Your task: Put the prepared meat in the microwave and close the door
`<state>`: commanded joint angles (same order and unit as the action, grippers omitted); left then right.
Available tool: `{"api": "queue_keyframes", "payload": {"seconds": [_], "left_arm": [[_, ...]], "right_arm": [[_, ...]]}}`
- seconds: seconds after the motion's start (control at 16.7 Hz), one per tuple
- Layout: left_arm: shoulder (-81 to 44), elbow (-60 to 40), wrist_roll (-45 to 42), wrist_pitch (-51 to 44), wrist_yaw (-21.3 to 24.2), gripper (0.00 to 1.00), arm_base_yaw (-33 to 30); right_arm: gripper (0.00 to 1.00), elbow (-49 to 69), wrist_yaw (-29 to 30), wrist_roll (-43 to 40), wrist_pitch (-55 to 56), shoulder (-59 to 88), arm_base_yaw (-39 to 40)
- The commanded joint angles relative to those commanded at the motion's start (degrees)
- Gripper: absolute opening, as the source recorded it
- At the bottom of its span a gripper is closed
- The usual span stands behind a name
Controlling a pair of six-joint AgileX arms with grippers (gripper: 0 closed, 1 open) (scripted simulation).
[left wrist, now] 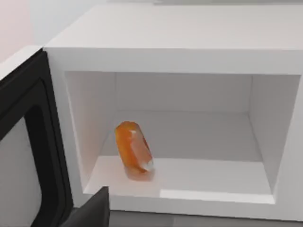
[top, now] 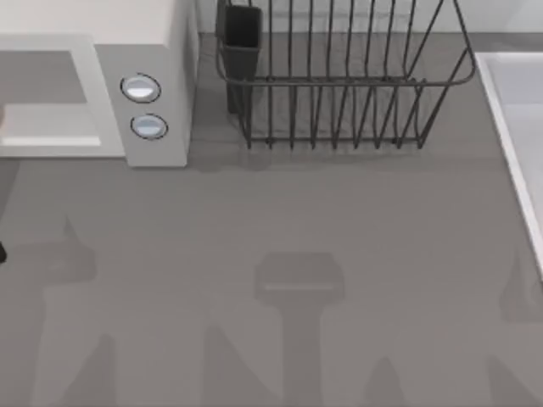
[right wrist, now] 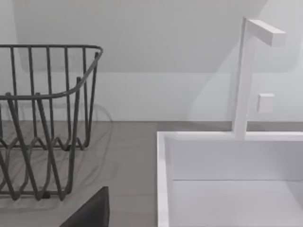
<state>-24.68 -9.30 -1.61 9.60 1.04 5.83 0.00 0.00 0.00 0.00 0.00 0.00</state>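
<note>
We read this as rendered kitchen. White microwave (top: 157, 80) sits on grey bench (top: 280, 229), cavity open, two round buttons (top: 141, 88) on side panel. Dark wire dish rack (top: 339, 76) just beside microwave, with dark cutlery cup (top: 241, 30) at near end. White sink (right wrist: 227, 184) with square tap (right wrist: 246, 75) beyond rack. Plain pale wall (right wrist: 156, 52) behind all.

Smooth matt white casing on the microwave (left wrist: 189, 47); glossy, translucent orange-brown glaze on the prepared meat (left wrist: 134, 150). Dark glossy frame around the door (left wrist: 28, 156), pale matt pane inside. Shiny silvery-blue buttons (top: 140, 88). Thin dark metal wire for the dish rack (top: 339, 76). Matt grey, faintly grained tabletop (top: 271, 220). Smooth white sink (right wrist: 227, 179).
</note>
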Motion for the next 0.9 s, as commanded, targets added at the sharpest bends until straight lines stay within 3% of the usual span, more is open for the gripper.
{"api": "queue_keyframes", "payload": {"seconds": [0.36,0.78,0.9], "left_arm": [[21.4,7.7,1.4,-8.0,-0.9,1.00,-4.9],[24.7,9.3,1.6,-9.6,-1.0,1.00,-5.8],[24.7,9.3,1.6,-9.6,-1.0,0.85,-5.8]], "right_arm": [[1.00,0.0,0.0,0.0,0.0,0.0,0.0],[1.00,0.0,0.0,0.0,0.0,0.0,0.0],[1.00,0.0,0.0,0.0,0.0,0.0,0.0]]}}
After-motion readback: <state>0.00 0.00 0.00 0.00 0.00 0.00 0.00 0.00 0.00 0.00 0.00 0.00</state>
